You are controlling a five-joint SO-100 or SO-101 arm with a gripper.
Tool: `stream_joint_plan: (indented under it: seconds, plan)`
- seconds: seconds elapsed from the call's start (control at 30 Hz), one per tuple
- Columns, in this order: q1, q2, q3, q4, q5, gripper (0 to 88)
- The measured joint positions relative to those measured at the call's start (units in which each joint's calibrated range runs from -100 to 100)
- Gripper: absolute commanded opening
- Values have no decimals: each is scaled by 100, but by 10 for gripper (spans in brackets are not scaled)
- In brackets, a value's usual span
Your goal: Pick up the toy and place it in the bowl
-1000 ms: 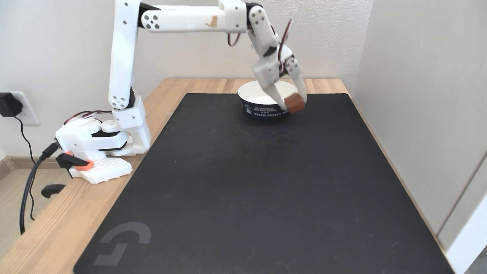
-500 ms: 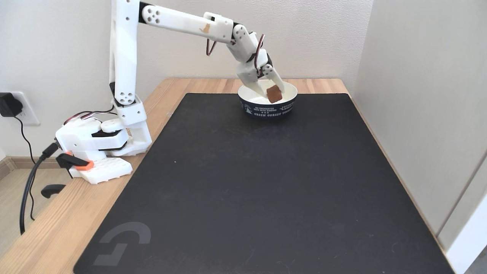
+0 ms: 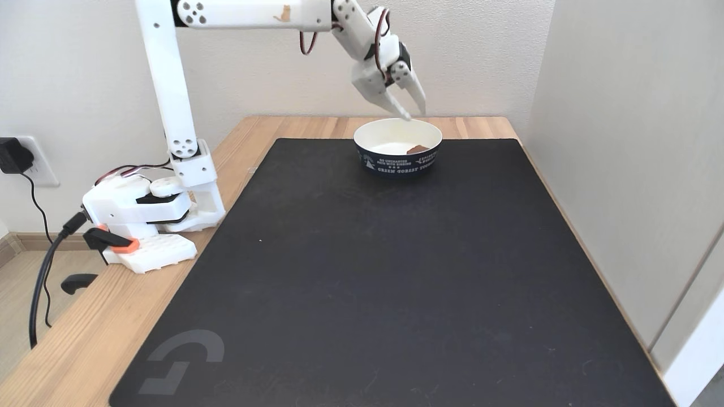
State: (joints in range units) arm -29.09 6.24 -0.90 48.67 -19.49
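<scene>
The paper bowl (image 3: 397,160), white inside with a navy outside and white print, stands at the far end of the black mat. Inside it lies the reddish-brown toy (image 3: 418,149), only its top showing over the front rim. My white gripper (image 3: 414,113) hangs just above the bowl's back rim, fingers pointing down and slightly apart, with nothing between them. It is nearly shut.
A black mat (image 3: 390,271) covers most of the wooden table (image 3: 85,333). The arm's base (image 3: 144,217) is clamped at the table's left edge, with cables running to a wall outlet. A grey wall panel (image 3: 628,169) borders the right side.
The gripper carried the toy from the bowl's right front to over the bowl, let it drop inside, then rose up and back, empty.
</scene>
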Motion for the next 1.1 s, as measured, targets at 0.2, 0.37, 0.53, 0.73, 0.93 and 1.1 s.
stream_joint_plan:
  seconds: [0.2,0.37,0.53,0.73,0.93,1.1]
  plan:
    - [1007,-1915,1464,42,587,29]
    - [2330,-3997,4081,-549,1179,29]
    - [3079,-6103,7000,-1629,1292,29]
    - [3179,-9034,9627,-1494,1390,29]
    - [3188,-10408,9957,-110,1683,29]
    - [3196,-10500,9957,667,1858,31]
